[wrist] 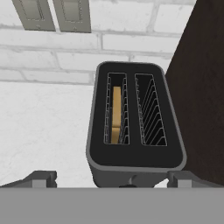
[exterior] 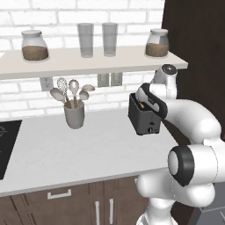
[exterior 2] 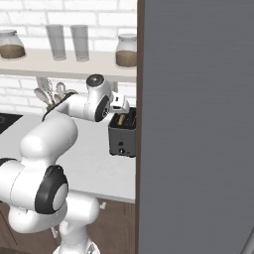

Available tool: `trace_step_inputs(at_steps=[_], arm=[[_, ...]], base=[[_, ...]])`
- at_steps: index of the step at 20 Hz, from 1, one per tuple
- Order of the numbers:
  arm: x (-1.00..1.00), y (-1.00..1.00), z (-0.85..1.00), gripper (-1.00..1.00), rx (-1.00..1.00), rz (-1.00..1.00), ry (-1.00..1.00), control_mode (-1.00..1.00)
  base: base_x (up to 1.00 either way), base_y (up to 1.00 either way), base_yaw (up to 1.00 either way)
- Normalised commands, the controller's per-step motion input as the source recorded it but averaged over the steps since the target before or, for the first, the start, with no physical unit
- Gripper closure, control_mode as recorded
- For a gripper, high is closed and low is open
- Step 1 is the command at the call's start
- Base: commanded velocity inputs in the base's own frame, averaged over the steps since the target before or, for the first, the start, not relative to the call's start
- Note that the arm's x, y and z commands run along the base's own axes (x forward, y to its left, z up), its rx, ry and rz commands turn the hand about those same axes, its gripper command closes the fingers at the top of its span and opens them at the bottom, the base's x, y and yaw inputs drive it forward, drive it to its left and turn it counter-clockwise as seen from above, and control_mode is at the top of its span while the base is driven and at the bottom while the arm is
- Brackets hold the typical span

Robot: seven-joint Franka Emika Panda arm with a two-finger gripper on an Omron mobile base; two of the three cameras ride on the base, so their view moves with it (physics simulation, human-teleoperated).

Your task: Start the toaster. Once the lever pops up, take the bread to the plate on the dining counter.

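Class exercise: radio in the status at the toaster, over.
Fingers open, above toaster. Bread seated in one slot, other slot empty. Dark panel close beside toaster.

**White brick kitchen wall with shelf**

A white brick wall (exterior: pixel 26 99) is seen behind a pale counter (exterior: pixel 88 145) set over dark handled cabinets (exterior: pixel 88 206). A pale shelf (exterior: pixel 88 61) is loaded with two jars and two glasses. A tall dark panel (exterior: pixel 197 52) is placed at the right.

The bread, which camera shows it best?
The hand view: it looks straight down into the toaster, with the bread standing in the left slot. The left base view shows just a tan sliver at the top; the right base view a small tan edge.
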Motion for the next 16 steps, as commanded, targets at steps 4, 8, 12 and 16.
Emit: trace_step_inputs(at_steps=[4, 8, 12, 16], arm=[[0.0, 0.0, 0.0, -1.0, 0.0, 0.0, 0.0, -1.0], [0.0, 0.0, 0.0, -1.0, 0.0, 0.0, 0.0, -1.0], [0.0, 0.0, 0.0, -1.0, 0.0, 0.0, 0.0, -1.0], [0.0, 0.0, 0.0, -1.0, 0.0, 0.0, 0.0, -1.0]], base=[[0.0, 0.0, 0.0], [0.0, 0.0, 0.0], [0.0, 0.0, 0.0], [0.0, 0.0, 0.0]])
